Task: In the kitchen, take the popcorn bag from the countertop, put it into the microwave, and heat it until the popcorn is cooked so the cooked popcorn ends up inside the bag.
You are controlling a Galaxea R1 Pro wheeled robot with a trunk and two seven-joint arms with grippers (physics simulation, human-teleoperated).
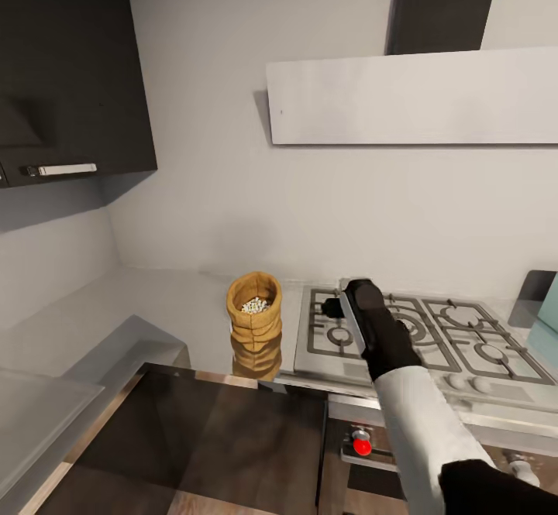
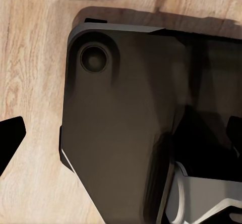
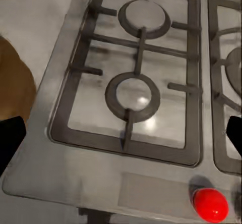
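Observation:
The popcorn bag [image 1: 254, 315] stands upright on the countertop [image 1: 167, 298], just left of the gas hob, with whitish popcorn [image 1: 254, 305] kernels heaped in its rolled-down mouth. My right gripper [image 1: 338, 307] hovers over the hob's left burners, about a hand's width right of the bag. In the right wrist view the right gripper [image 3: 121, 135] is open, its black fingertips [image 3: 10, 139] spread wide, and the bag's brown side [image 3: 15, 85] shows beside one of them. A pale blue edge of the microwave [image 1: 547, 333] shows at the far right. My left gripper [image 2: 121, 133] hangs open over the wooden floor.
The gas hob [image 1: 418, 337] with dark grates lies right of the bag, a red knob [image 1: 362, 446] on its front. A dark wall cabinet [image 1: 70, 73] hangs at upper left, a pale hood [image 1: 418, 97] above the hob. My dark base [image 2: 126, 123] is below the left gripper.

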